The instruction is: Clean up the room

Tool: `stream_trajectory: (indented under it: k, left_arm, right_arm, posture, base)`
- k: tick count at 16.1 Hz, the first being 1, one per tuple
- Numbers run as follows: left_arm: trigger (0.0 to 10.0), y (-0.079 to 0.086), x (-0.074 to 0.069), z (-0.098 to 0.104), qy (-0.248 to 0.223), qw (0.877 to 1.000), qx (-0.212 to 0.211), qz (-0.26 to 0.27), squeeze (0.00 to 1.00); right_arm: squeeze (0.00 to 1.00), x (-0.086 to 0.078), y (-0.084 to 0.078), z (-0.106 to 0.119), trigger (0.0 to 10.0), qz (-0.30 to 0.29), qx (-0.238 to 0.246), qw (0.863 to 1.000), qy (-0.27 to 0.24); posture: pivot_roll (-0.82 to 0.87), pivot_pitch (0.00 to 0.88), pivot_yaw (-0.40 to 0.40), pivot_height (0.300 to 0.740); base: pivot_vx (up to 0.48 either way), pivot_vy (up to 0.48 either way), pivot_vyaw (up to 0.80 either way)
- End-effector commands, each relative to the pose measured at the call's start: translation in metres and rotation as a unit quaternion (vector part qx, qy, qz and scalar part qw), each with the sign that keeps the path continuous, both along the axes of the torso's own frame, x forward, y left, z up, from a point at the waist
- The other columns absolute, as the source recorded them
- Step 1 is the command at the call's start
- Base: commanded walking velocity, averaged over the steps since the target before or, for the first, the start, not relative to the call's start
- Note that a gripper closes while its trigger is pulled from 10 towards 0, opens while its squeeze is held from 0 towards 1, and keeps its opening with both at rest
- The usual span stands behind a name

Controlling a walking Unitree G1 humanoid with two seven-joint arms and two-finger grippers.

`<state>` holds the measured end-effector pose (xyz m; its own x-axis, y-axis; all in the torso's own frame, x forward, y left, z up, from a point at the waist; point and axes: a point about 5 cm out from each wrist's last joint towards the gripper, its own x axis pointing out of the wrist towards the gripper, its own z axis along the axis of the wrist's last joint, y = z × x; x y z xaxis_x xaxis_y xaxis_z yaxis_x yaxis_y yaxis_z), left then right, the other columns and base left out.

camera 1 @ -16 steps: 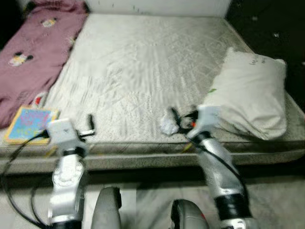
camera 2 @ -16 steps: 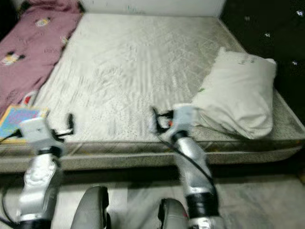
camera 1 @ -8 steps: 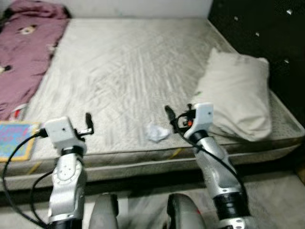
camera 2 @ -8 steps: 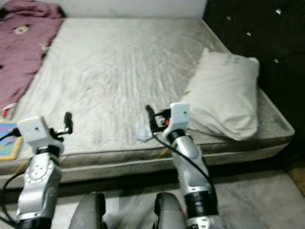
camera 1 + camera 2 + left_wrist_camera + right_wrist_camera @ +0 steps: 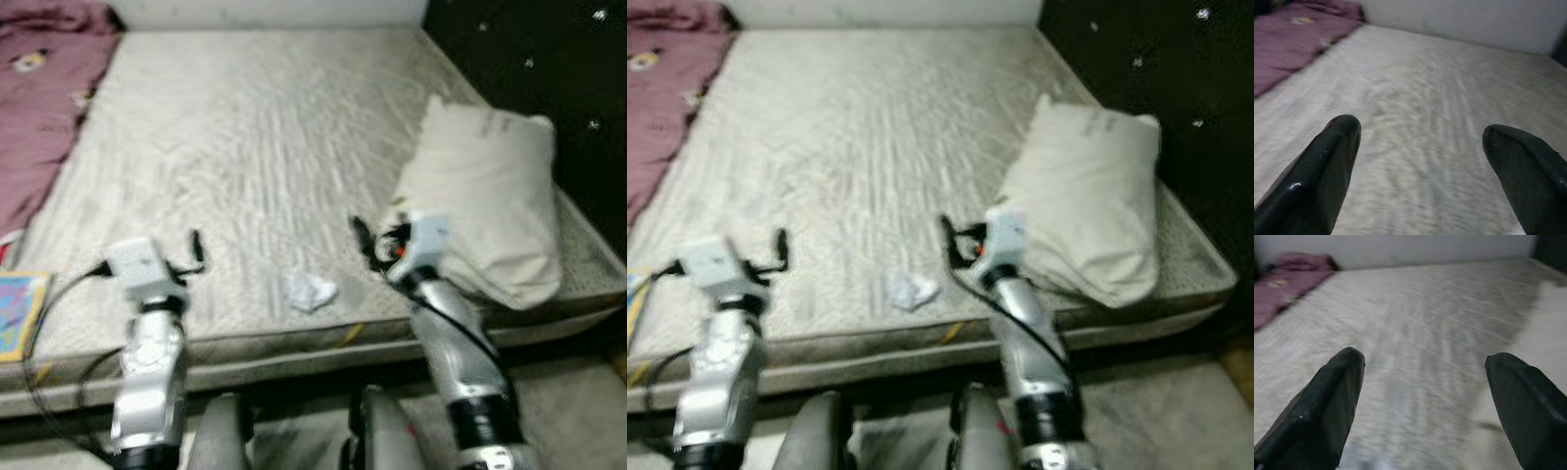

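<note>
Bed (image 5: 265, 127): bare quilted mattress, its near edge against the robot's knees, so only what lies near that edge is within arm's reach. Tissue (image 5: 310, 291): one crumpled white wad lying loose near that front edge, between the two arms and touching neither; by its look the piece of litter the tidying is aimed at. Right hand (image 5: 364, 239): held well above the mattress just beside the tissue on its pillow side, fingers (image 5: 1327, 406) wide apart with nothing between them, a stance that suits a coming pinch. Left hand (image 5: 196, 247): raised over the front edge on the tissue's other side, well apart from it, fingers (image 5: 1317, 171) likewise spread and empty, apparently only kept ready. Pillow (image 5: 495, 206): pale, slumped toward the dark headboard, its lower corner just behind the right wrist. Blanket (image 5: 39, 108): mauve, heaped along the far left. Book (image 5: 12, 313): bright cover, at the left front edge, probably a later item to clear.
</note>
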<state>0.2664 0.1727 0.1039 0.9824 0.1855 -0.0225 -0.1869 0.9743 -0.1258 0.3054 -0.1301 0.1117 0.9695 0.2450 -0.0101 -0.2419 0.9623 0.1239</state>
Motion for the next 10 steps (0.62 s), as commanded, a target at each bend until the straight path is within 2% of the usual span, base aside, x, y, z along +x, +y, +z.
stream_trajectory:
  k: [1,7,10]
  left_arm:
    - [10.0,0.0068,-0.0019,-0.0027,0.009,1.000,0.006,0.013,0.00]
    - [10.0,0.0103,-0.0069,-0.0036,0.016,0.999,-0.001,0.035,0.00]
    - [10.0,0.0061,-0.0086,-0.0034,0.020,1.000,0.003,0.023,0.00]
  right_arm:
    - [0.00,0.0000,0.0057,-0.0002,10.0,0.009,0.007,1.000,0.002]
    - [0.00,-0.0015,0.0115,-0.0016,10.0,0.027,0.007,1.000,0.002]
    - [0.00,0.0003,0.0150,-0.0045,10.0,0.042,-0.004,0.999,0.010]
  posture:
    - [-0.04,0.055,-0.042,0.633]
    - [-0.03,0.071,-0.037,0.559]
    - [-0.03,0.082,-0.029,0.530]
  base:
    - [0.000,0.000,0.00]
    - [0.000,0.000,0.00]
    - [0.000,0.000,0.00]
